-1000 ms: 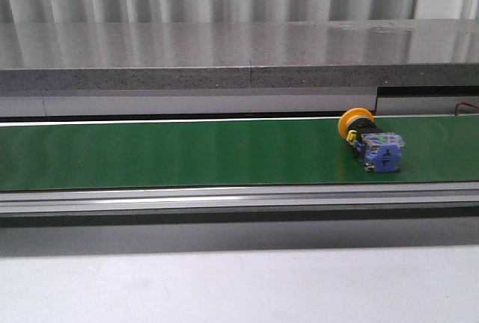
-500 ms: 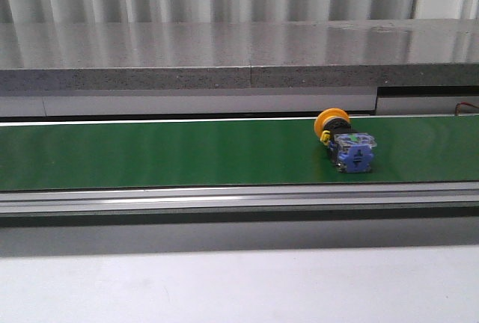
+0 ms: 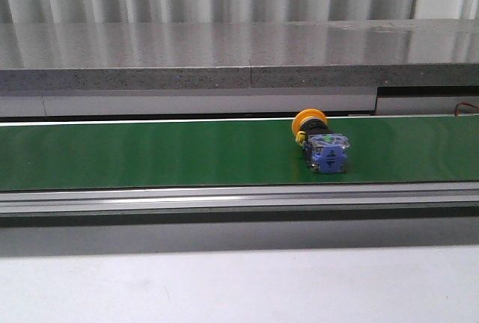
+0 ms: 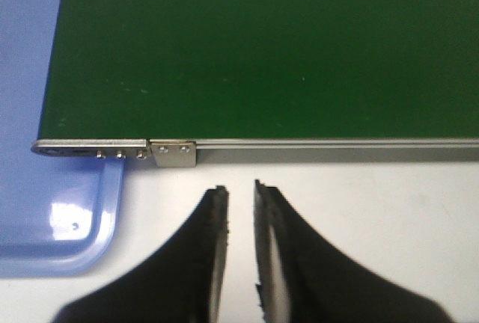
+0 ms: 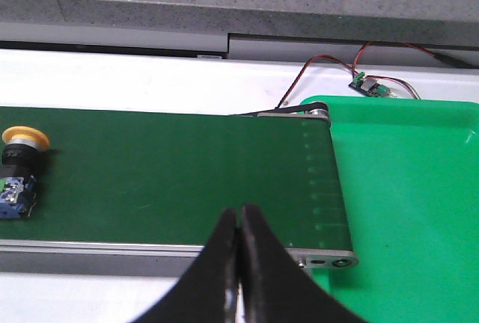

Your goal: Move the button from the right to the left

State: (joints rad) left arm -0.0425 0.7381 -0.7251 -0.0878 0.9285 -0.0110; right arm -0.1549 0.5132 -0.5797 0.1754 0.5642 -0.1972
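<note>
Sideways on the belt (image 3: 150,151) lies the button (image 3: 320,143); left tool (image 4: 239,192) slightly parted, right tool (image 5: 239,222) clenched empty.

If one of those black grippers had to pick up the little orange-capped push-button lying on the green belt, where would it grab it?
Probably the blue-violet block body of the push-button, coming from above. The button lies on its side on the green belt, cap toward the back, so the block's flat sides face the jaws; the round orange cap would likely slip.

Front view: low, level, close, facing across green belt (image 3: 150,155) toward grey ledge (image 3: 224,57). Wrist views: above, angled down beyond fingertips; left on belt's blue-tray (image 4: 45,211) end, right on green-tray (image 5: 404,188) end.
</note>
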